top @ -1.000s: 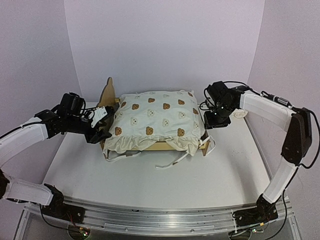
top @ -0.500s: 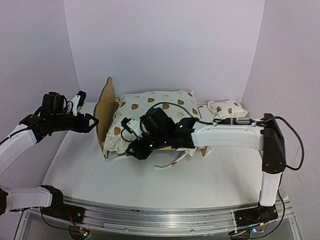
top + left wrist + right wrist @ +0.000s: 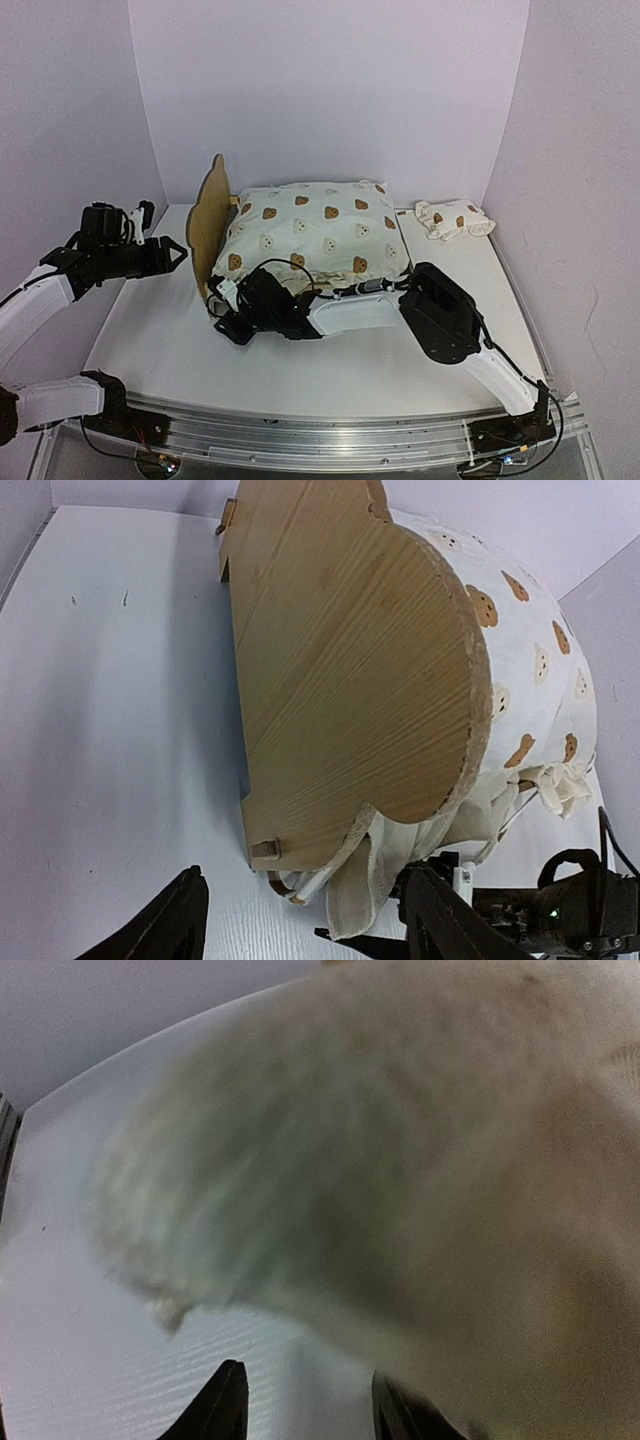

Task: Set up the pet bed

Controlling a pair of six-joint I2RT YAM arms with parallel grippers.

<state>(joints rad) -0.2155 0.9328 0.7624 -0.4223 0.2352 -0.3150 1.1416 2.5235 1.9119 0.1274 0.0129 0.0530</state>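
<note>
Within 1 second the right arm [image 3: 440, 310] had been swung across the bed's front. The right jaws were thereby brought to the 7 o'clock corner of the pet bed [image 3: 310, 235], and the left jaws were drawn back to 9 o'clock of the headboard [image 3: 208, 225]. Tidying the hanging ruffle [image 3: 360, 880] was judged the step in hand. The bed was set toward 12 o'clock on the desk [image 3: 330, 370]. Both jaws were held apart, the left wider, with nothing gripped. The ruffle was seen just beyond the right jaws, though contact could not be told.
</note>
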